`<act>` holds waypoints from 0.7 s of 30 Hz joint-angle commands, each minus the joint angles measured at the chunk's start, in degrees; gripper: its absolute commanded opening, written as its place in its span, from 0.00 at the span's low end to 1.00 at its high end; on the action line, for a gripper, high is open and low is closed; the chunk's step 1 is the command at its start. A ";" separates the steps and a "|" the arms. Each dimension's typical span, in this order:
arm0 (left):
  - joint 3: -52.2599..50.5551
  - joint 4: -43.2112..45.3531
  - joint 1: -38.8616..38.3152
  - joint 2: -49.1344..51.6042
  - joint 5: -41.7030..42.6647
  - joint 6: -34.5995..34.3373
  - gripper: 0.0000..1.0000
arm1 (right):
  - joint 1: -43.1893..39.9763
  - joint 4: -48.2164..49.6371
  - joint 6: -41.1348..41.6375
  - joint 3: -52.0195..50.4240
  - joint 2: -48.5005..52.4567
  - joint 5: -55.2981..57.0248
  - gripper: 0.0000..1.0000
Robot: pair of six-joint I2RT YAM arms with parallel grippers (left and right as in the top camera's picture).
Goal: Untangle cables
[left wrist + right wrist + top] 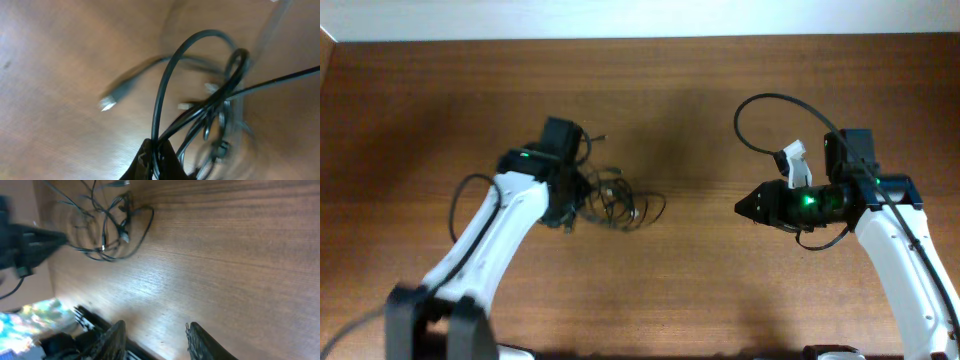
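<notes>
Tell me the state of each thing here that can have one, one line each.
cables: tangled in a bunch on the table, one part pinched
left gripper: shut on the cables
right gripper: open, holding nothing, apart from the bunch
plug: loose, not plugged into anything

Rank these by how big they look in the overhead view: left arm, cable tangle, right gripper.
1. left arm, clearly largest.
2. cable tangle, counting its loose loops.
3. right gripper, smallest, though it looks not far below the tangle.
</notes>
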 commanded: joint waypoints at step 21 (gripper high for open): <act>2.89 20.44 0.37 -10.64 40.11 27.02 0.00 | 19.06 21.35 30.73 -0.26 -0.68 6.58 0.46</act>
